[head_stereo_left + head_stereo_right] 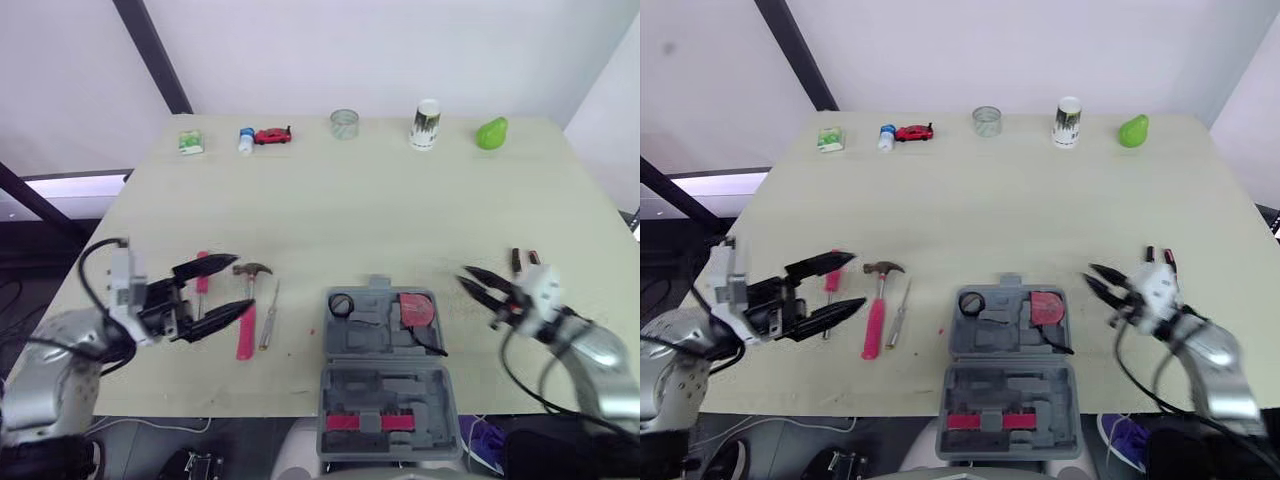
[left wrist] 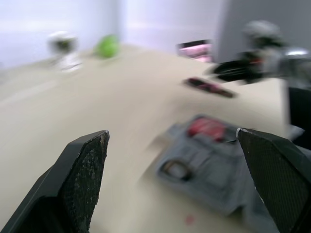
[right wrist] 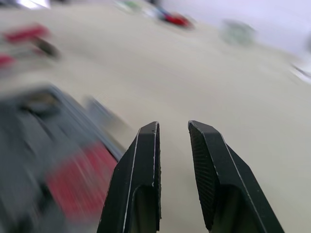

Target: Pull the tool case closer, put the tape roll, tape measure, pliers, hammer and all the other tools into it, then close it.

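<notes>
**Plainly, the case lies open and both grippers are empty**

The case (image 1: 385,370) sits at the near edge of the table (image 1: 380,210), in the middle. One half rests on the table and the other hangs over the edge. In the far half lie the tape roll (image 1: 341,304), a black ring, and the red tape measure (image 1: 416,308) beside it. A red strip (image 1: 353,422) shows in the near half.

To the left of the case, the hammer (image 1: 247,310) lies with its head away from the robot. The screwdriver (image 1: 268,318) is just beside it on the case side. A small red tool (image 1: 202,283) lies on the hammer's other side, partly hidden.

The left gripper (image 1: 243,284) is spread wide and grips nothing. Its tips are close to the hammer's handle; they do not touch it.

The right gripper (image 1: 464,277) is just right of the case and points toward it. Its fingers (image 3: 141,170) are parted by a narrow gap with nothing between them. The pliers (image 1: 522,262) lie on the table close behind it.

Along the far edge stand a green box (image 1: 190,143), a small bottle (image 1: 246,140), a toy car (image 1: 272,135), a jar (image 1: 344,124), a cup (image 1: 425,124) and a green fruit (image 1: 491,132).
</notes>
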You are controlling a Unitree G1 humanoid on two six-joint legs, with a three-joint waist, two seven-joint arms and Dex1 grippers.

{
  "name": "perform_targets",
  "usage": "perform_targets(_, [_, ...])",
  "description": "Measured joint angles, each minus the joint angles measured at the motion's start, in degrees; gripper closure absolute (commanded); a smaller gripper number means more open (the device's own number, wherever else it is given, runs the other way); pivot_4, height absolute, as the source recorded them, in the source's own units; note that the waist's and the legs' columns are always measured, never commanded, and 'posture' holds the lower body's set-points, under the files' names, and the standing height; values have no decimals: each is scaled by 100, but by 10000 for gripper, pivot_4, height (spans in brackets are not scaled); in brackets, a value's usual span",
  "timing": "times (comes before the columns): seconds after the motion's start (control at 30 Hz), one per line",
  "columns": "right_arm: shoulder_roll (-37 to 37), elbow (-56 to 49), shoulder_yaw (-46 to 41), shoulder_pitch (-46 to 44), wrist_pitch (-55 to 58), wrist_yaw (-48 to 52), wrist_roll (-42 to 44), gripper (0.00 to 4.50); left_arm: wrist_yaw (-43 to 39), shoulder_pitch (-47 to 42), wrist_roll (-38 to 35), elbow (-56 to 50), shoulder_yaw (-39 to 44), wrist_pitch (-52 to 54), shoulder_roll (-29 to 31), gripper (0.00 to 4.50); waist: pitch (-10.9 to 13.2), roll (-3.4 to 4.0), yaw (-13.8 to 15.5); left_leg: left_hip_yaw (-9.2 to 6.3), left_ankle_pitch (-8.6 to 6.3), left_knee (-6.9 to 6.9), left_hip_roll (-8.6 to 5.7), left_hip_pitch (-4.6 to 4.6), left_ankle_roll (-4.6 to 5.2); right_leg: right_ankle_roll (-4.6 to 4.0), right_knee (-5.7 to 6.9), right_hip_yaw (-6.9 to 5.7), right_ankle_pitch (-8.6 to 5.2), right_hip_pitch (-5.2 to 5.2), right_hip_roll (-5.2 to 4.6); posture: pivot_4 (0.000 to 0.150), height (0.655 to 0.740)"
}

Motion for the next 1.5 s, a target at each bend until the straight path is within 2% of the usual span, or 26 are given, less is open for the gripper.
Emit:
perform_targets(0.2, [25,-57,-1044,1219,-54,-98,414,34982,561,506,93,629,774,-196,-189,0,9,-11,-52,0,1,-1,14,67,0,-2,2,9,0,53,12,1500,7400])
perform_targets(0.27, [130,-40,-1427,1577,-115,-124,616,26288,593,768,152,919,1003,-369,-211,0,12,-12,-57,8,-1,-3,15,99,0,-5,-1,17,-4,83,9,1500,7400])
perform_targets(0.43, [434,-16,-2160,2241,-126,-312,971,551,606,1442,251,1424,1411,-623,-383,0,9,-27,-45,11,-1,-3,16,98,-1,-23,-6,37,-14,84,-6,1500,7400])
perform_targets(0.7, [671,310,-2608,3004,-250,-45,1235,551,657,1943,386,2514,1927,-1082,-454,0,7,-30,-29,7,-2,-6,15,97,-1,-27,-10,35,-17,76,-33,1500,7400])
perform_targets(0.9, [671,531,-2775,3027,-265,64,1351,551,466,2022,490,2757,1905,-1299,-458,0,6,-31,-36,8,-6,-12,18,97,-7,-29,-11,32,-17,72,-51,1500,7400])
perform_targets(1.0, [678,577,-2774,2782,-245,-125,1346,551,372,1777,491,2775,1801,-1303,-413,0,7,-27,-29,8,-9,-14,18,95,-12,-30,-13,31,-16,72,-55,1500,7400])
perform_targets(1.3, [604,-477,-2294,1987,521,-949,1298,551,322,848,479,1563,1023,-1063,-290,0,4,-16,-45,10,-5,-24,17,87,-5,-31,-14,23,-15,67,-60,1500,7400])
perform_targets(1.5, [671,-943,-1557,1303,1432,-1893,1052,551,336,-58,399,798,383,-625,-175,0,5,-12,-44,8,-2,-23,15,86,-4,-32,-9,18,-13,65,-59,1500,7400])
